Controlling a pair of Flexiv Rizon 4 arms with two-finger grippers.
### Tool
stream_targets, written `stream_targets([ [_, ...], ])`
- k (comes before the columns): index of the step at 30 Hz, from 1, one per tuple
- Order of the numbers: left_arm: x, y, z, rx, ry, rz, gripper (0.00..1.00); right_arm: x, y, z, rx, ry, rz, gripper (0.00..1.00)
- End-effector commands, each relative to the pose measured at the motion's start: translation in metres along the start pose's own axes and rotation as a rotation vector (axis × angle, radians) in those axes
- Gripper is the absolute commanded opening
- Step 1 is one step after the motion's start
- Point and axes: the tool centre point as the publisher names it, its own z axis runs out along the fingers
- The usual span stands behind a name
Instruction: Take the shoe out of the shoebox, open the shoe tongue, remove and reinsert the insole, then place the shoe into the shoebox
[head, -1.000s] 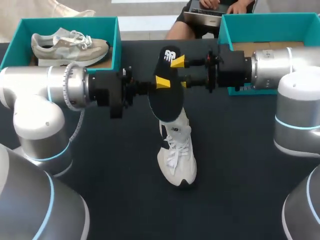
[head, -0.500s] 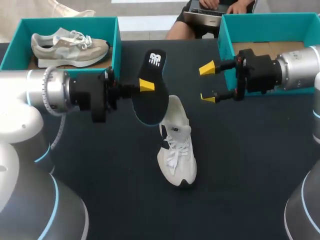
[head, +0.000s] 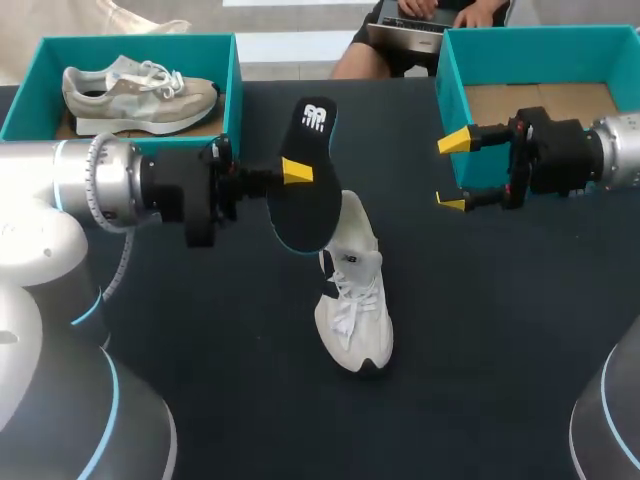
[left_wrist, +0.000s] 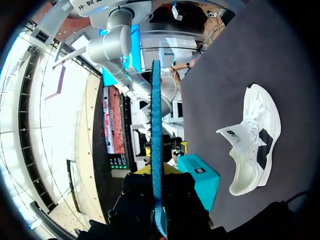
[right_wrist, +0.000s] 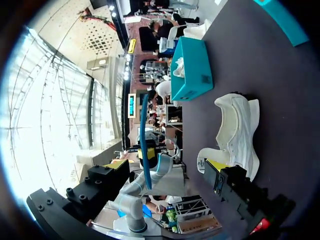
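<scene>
left gripper (head: 292, 175): clenched on the insole (head: 305, 175), gripping it at one long edge; in the left wrist view the insole (left_wrist: 156, 140) runs edge-on up from between the fingers
insole position: in the air, tilted, above the heel end of the white shoe (head: 352, 290), not touching it
white shoe: upright on the dark surface (head: 200, 330), mid-table, toe toward the camera, tongue pulled up, mouth open
right gripper (head: 453, 171): released, fingers wide apart, holds nothing, just in front of the right shoebox (head: 540, 40)
right shoebox: no shoe in it, cardboard floor showing
left shoebox (head: 130, 40): holds a grey shoe (head: 135, 90), untouched
change: a second ago both grippers were at the insole over the shoe; the right one has opened fully and pulled back to its own side, and the left one has drawn the insole a little to the left
meaning: handover looks finished, left arm alone carries the insole; removal step looks done
next (judgement): reinsertion, feeding the insole toe-first into the open mouth; right gripper free to steady the shoe
risk: the shoe may slide or tip when the insole pushes in
</scene>
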Motion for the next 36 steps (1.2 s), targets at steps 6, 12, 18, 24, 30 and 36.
stream_targets([
  [6,-0.002,-0.003,0.004,0.028,0.129,-0.317,0.00,0.001,-0.001,0.001,-0.004,-0.004,0.001,1.00],
  [12,-0.003,-0.009,0.005,0.028,0.288,-0.764,0.00,0.001,-0.001,0.001,-0.004,-0.004,0.001,1.00],
  [18,-0.012,-0.014,-0.002,0.062,0.345,-1.058,0.00,0.001,-0.001,0.001,-0.004,-0.004,0.001,1.00],
  [24,-0.017,-0.019,-0.006,0.145,0.277,-1.386,0.00,0.001,-0.001,0.001,-0.004,-0.004,0.001,1.00],
  [30,-0.017,-0.021,-0.007,0.173,0.259,-1.447,0.00,0.001,-0.001,0.001,-0.004,-0.004,0.001,1.00],
  [36,-0.017,-0.021,-0.007,0.173,0.259,-1.447,0.00,0.001,-0.001,0.001,-0.004,-0.004,0.001,1.00],
])
